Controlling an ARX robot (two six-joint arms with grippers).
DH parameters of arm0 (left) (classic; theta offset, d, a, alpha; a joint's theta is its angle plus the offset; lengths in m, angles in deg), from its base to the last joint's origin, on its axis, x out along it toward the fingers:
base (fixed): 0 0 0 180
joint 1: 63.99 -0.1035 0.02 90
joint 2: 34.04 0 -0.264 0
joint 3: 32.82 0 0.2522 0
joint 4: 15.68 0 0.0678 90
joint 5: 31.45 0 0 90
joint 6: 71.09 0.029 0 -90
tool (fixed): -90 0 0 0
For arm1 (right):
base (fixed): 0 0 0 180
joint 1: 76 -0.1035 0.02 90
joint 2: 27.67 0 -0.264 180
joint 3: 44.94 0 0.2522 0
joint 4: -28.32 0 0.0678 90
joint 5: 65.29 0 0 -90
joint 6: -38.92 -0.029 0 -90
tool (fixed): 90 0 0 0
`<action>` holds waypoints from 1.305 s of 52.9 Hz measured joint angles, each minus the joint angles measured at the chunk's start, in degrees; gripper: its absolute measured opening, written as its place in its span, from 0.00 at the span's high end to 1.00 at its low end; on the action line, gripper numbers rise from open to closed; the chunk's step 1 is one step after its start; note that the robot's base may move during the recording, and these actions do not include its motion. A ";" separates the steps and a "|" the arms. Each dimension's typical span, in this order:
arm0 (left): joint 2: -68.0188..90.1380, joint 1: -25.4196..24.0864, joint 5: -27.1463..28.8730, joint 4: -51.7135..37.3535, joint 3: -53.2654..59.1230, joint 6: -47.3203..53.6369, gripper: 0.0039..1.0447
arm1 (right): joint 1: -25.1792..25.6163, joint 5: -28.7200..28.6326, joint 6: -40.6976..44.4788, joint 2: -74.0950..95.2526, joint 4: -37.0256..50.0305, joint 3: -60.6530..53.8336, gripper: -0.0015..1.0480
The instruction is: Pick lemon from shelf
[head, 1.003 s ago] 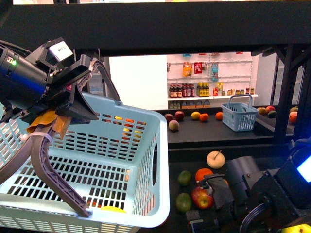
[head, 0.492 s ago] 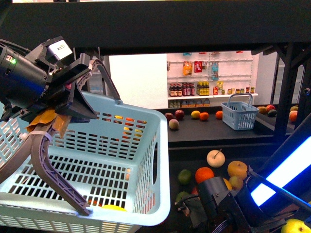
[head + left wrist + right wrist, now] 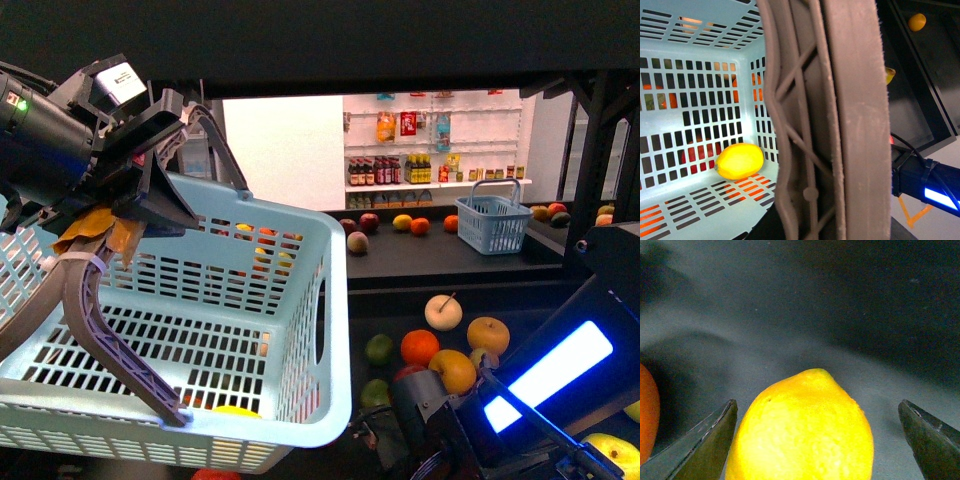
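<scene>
Lemon (image 3: 802,430) brightly lit; shelf (image 3: 850,310) behind it dim and blurred.

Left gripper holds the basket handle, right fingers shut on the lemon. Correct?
Not shut: the right wrist view shows the right gripper open, its fingers flanking the lemon with a clear gap on one side. The left gripper does hold the basket handle.

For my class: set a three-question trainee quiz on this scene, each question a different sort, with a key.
1. True or false: the right end effector is shut on the bright yellow oval lemon on the dark shelf deck.
2. The left end effector grips: A) the pale blue slotted plastic basket by its grey-brown handle; B) an orange; C) nothing.
3. Fill in: a yellow oval fruit lies inside the ____.
Key: 1 false, open around it; 2 A; 3 basket.
</scene>
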 joint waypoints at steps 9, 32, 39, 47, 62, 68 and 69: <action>0.00 0.00 0.00 -0.02 0.00 0.02 0.85 | -0.50 0.50 -0.02 2.05 -1.18 1.95 0.07; 0.00 0.00 0.00 0.00 0.00 0.00 0.85 | -0.63 1.79 -0.15 3.17 -1.33 3.98 0.31; 0.00 0.00 0.00 -0.02 0.00 0.02 0.85 | -0.39 2.29 -0.17 2.80 -0.70 3.43 0.31; 0.00 0.00 0.00 -0.02 0.00 0.00 0.85 | 0.81 3.45 -0.44 -1.14 0.66 -0.87 0.31; 0.00 0.00 0.02 -0.02 0.00 0.02 0.85 | 7.21 3.87 -1.33 -19.47 5.33 -12.94 0.31; 0.00 0.00 0.02 0.00 0.00 0.02 0.85 | 9.16 2.03 -2.21 -29.09 5.38 -16.66 0.31; 0.00 0.00 0.00 0.00 0.00 0.02 0.85 | 9.18 1.60 -2.58 -30.56 5.29 -17.03 0.31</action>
